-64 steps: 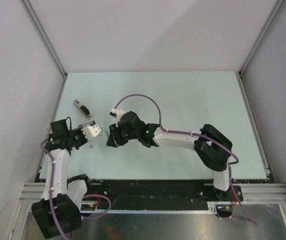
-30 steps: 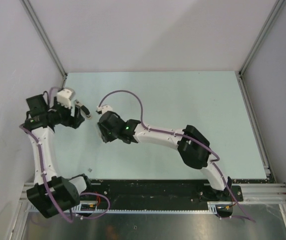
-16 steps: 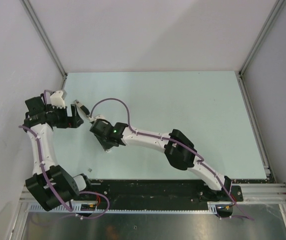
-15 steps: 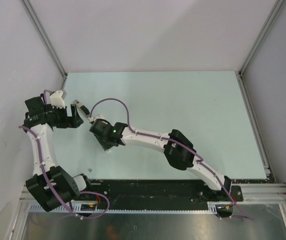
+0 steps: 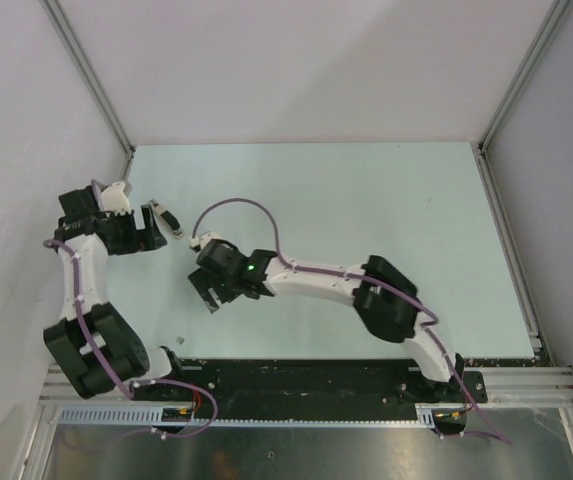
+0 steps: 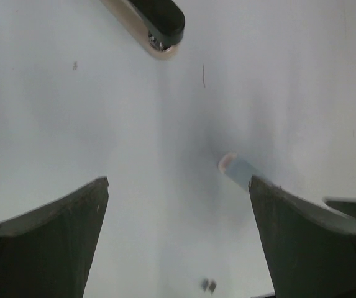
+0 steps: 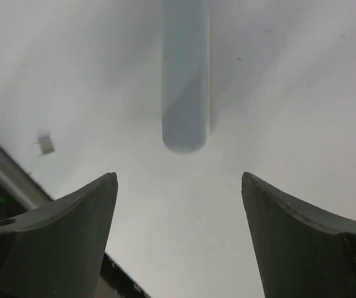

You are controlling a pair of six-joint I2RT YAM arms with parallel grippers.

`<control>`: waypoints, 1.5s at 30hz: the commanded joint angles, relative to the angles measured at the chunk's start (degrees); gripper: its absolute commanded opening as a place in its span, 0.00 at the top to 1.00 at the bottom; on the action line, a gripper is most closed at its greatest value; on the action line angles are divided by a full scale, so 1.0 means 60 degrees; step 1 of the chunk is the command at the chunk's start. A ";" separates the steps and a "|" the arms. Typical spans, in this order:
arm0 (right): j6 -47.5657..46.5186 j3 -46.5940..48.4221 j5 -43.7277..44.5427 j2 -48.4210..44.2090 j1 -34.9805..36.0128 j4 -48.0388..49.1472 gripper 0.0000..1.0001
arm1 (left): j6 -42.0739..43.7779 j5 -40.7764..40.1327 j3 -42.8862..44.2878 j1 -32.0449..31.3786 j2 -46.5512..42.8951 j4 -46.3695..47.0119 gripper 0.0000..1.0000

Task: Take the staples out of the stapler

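Dark-grey wedge fingers on both tools, spread wide, nothing between them. Left tool [image 6: 178,180] hangs over the pale surface [image 5: 366,200] at its left side. Right tool [image 7: 179,177] hovers nearer the middle, aimed toward the near edge.

There look to be two separate staplers. The black one [image 6: 159,17], glossy, with a silvery underside and a rounded tip, lies just beyond the left tool. The pale-blue one [image 7: 184,81], smooth plastic, oblong with a rounded end, lies straight ahead of the right tool, in line with the gap and touching neither finger.

Staples [image 7: 45,144]: I take the tiny grey square speck off to the side of the pale-blue stapler, near the surface's dark near edge, to be them. Too small to be sure.

Risks, my reading:
- Pale-blue stapler nearly matches the surface in colour, so its outline is easy to misjudge and clip.
- Rounded slick plastic could squirt out of an off-centre pinch.
- Speck sits close to the edge, and a low sweep by the right tool could knock it off.
- The two tools work near each other, so crossing paths could mean contact.
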 commanded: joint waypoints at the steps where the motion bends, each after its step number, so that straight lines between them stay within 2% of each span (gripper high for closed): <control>1: 0.0257 -0.2082 -0.0145 -0.2849 -0.0202 0.2900 0.14 | -0.1079 -0.0755 0.0008 -0.0651 0.0786 0.0853 0.00; 4: 0.0432 -0.3626 -0.0356 -0.4155 -0.0399 0.4093 0.14 | -0.1482 -0.1376 0.0072 -0.1137 0.1260 0.1471 0.01; 8: 0.0425 -0.4565 -0.0625 -0.4970 -0.0619 0.4593 0.14 | -0.2037 -0.1900 0.0576 -0.1502 0.2075 0.1774 0.00; 15: 0.0455 -0.5632 -0.1234 -0.5432 -0.0870 0.5525 0.14 | -0.3045 -0.3204 0.1442 -0.1961 0.3234 0.1934 0.01; 27: 0.0646 -0.6731 -0.2226 -0.5833 -0.1384 0.6742 0.16 | -0.4357 -0.4218 0.2588 -0.2717 0.4795 0.2079 0.02; 35: 0.0740 -0.7302 -0.2439 -0.6209 -0.1585 0.7071 0.17 | -0.4483 -0.4507 0.3252 -0.2732 0.5620 0.2077 0.12; 38: 0.0774 -0.7490 -0.2478 -0.6326 -0.1634 0.7151 0.18 | -0.4469 -0.4604 0.3394 -0.2734 0.5807 0.2077 0.18; 45: 0.0789 -0.7732 -0.2546 -0.6490 -0.1703 0.7261 0.21 | -0.4344 -0.4621 0.3721 -0.2740 0.6267 0.2068 0.49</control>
